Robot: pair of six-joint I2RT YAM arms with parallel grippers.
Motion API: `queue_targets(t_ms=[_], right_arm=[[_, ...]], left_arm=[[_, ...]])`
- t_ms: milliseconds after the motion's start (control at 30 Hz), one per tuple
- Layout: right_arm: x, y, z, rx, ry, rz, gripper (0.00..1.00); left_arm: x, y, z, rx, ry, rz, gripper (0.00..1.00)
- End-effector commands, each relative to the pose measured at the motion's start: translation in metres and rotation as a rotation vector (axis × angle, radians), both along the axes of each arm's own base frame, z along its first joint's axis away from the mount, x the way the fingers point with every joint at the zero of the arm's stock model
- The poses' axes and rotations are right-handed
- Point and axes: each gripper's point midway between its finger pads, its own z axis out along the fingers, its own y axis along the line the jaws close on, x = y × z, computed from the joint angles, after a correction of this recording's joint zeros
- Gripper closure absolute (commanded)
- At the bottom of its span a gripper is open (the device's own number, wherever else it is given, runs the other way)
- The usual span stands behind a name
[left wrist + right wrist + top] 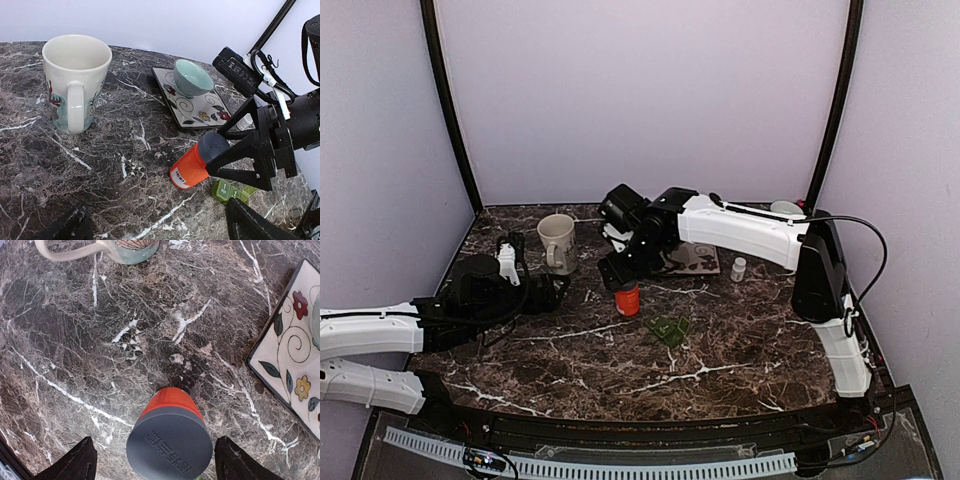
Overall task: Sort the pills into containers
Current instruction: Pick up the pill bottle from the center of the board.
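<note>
The right end effector [155, 450] hangs over the orange pill bottle [170, 407], its fingers spread either side of the grey cap [169, 440] and not gripping. If they close off-centre, I reckon the bottle could tip and roll across the table [740, 340]. It could also knock the green pill-box strip [667, 330] just beside it. The left end effector [160, 227] is spread wide, empty.

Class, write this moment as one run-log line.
left claw: open, empty | right claw: open, astride pill bottle | pill box: untouched

Orange bottle [189, 172], grey cap [169, 442]; dark brown white-veined marble table [720, 350]; floral cream plate [200, 107]; green pill-box [221, 190]
</note>
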Motion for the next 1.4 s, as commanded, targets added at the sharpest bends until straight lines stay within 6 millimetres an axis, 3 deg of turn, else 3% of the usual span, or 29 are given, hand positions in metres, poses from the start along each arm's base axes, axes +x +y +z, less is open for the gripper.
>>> queue_targets(t_ms=[0,267,400,500,767,1100,1367], right_arm=[[0.011,-0.003,-0.002,-0.006,-0.005,-0.028,0.22],[0.016,-0.004,-0.007,-0.010,0.003,-0.028,0.34],[0.018,-0.004,-0.006,-0.009,-0.003,-0.026,0.49],[0.018,-0.004,-0.001,-0.002,-0.011,-0.022,0.67],[0.003,0.001,0.043,0.184,-0.022,-0.016,0.82],[-0.019,-0.005,0.105,0.412,-0.028,-0.042,0.86],[-0.039,-0.021,0.150,0.537,-0.073,-0.061,0.88]], left_arm=[[0.003,0.000,0.008,-0.001,-0.025,-0.005,0.05],[0.004,-0.002,0.005,0.002,-0.019,-0.006,0.05],[0.004,-0.002,0.003,0.006,-0.014,-0.003,0.05],[0.005,-0.002,0.001,0.004,-0.007,-0.002,0.05],[0.004,-0.021,0.006,-0.052,0.005,-0.072,0.01],[0.003,-0.047,0.028,-0.182,-0.035,-0.173,0.01],[0.002,-0.063,0.048,-0.307,-0.074,-0.249,0.01]])
